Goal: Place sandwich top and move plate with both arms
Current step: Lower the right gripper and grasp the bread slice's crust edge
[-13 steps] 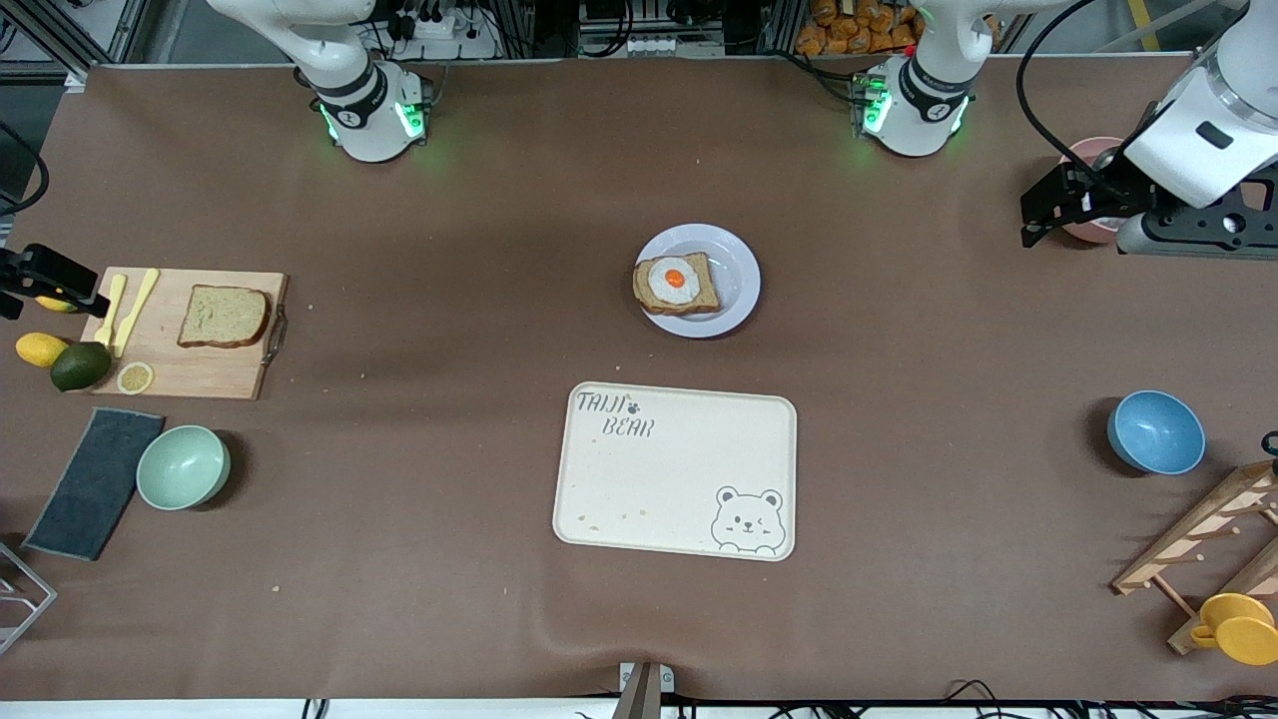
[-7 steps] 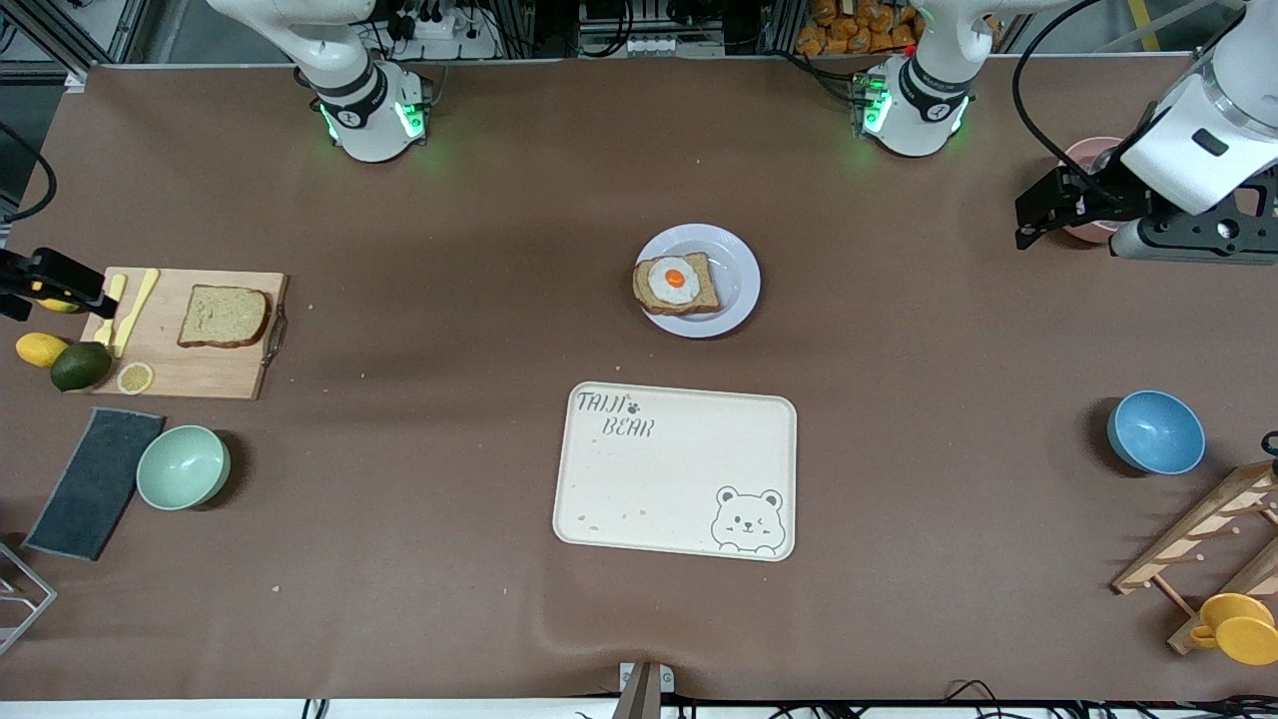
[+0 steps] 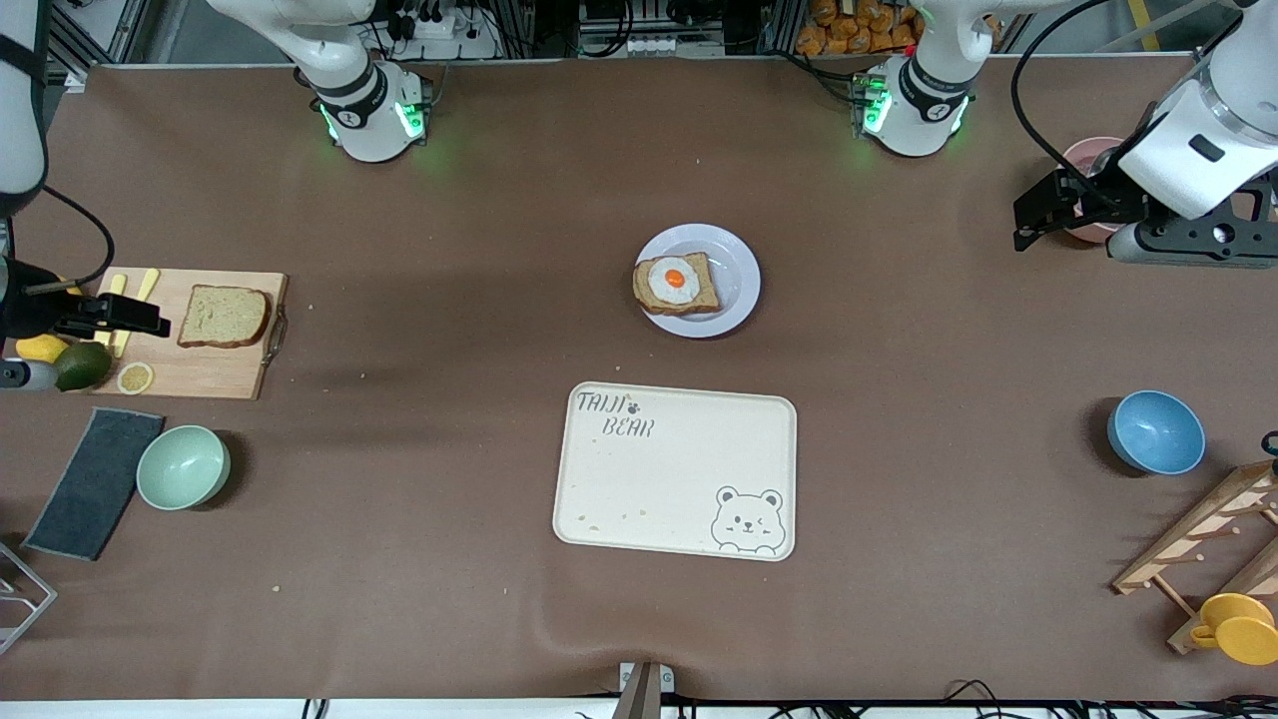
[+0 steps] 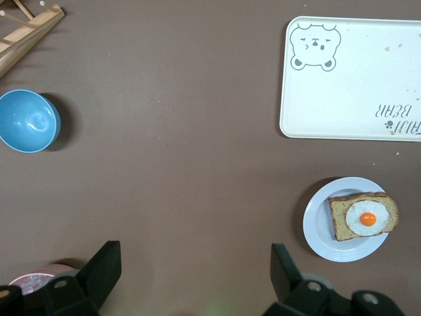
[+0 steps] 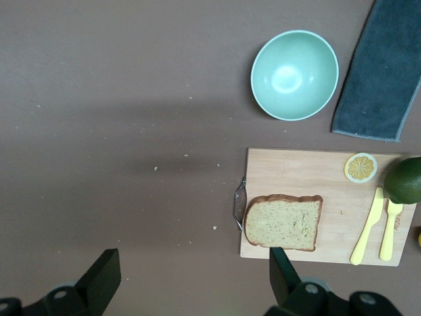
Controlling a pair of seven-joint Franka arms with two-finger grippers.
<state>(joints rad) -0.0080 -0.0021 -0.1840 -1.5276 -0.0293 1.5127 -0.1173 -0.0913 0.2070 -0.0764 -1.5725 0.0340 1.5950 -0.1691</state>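
Plain bread slice (image 3: 224, 316) lies flat on a wooden cutting board (image 3: 210, 374) toward the right arm's end of the table. Right gripper (image 3: 150, 326), fingers spread wide and empty, hovers over the board's end that holds the yellow knife and fork (image 5: 378, 227), just beside the slice. Round plate (image 3: 737, 283) at table centre carries an egg-topped slice (image 3: 677, 284); the bear-print tray (image 3: 675, 469) lies nearer the camera. Left gripper (image 3: 1028, 212), also wide and empty, hangs near a pink bowl (image 3: 1076, 152).
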